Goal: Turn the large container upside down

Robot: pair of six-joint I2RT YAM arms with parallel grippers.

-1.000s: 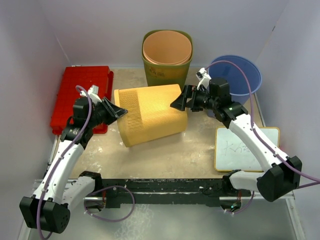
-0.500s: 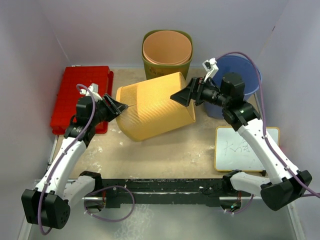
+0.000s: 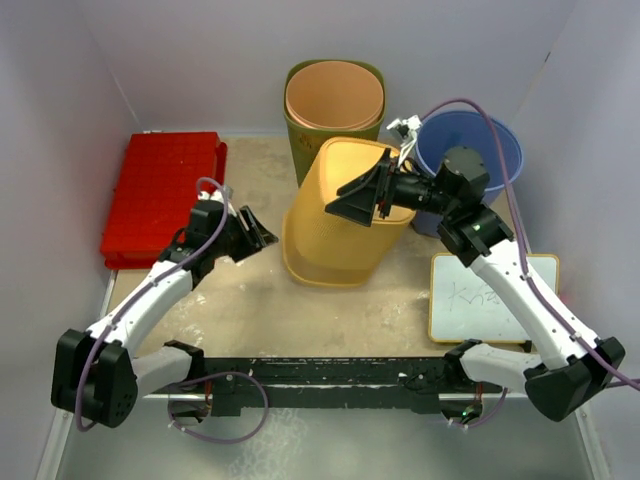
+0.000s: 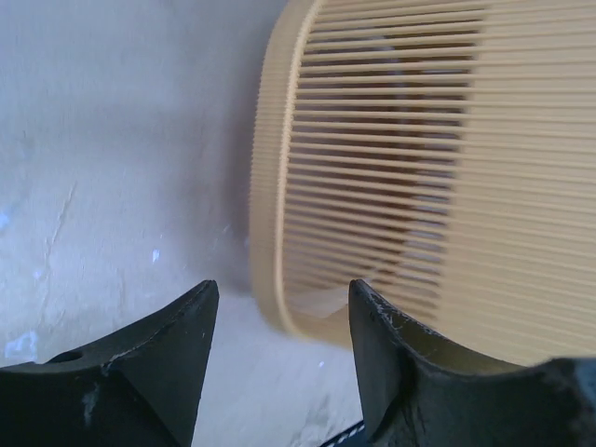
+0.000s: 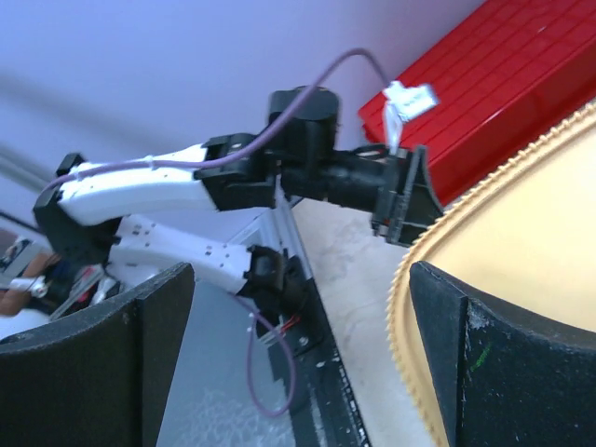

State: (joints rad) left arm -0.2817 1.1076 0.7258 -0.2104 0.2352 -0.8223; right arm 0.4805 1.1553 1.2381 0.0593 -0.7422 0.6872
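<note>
The large yellow ribbed container (image 3: 335, 225) stands mid-table with its wide mouth down and its narrow base up, leaning a little. My left gripper (image 3: 262, 232) is open and empty, low at the container's left side, just clear of the rim. In the left wrist view the ribbed wall and rim (image 4: 447, 168) fill the right half beyond the open gripper (image 4: 284, 298). My right gripper (image 3: 350, 200) is open above the container's upper left side. In the right wrist view the toothed base edge (image 5: 531, 261) lies by one finger of the open gripper (image 5: 303, 279).
A green bin (image 3: 318, 148) with an orange bin nested inside stands just behind the container. A blue bucket (image 3: 470, 150) is at the back right, a red tray (image 3: 165, 190) at the left, and a whiteboard (image 3: 490, 300) at the right front.
The container has tipped from lying on its side to standing mouth down. My right gripper swung up and left with its base. My left gripper moved right and lower, towards the rim.
</note>
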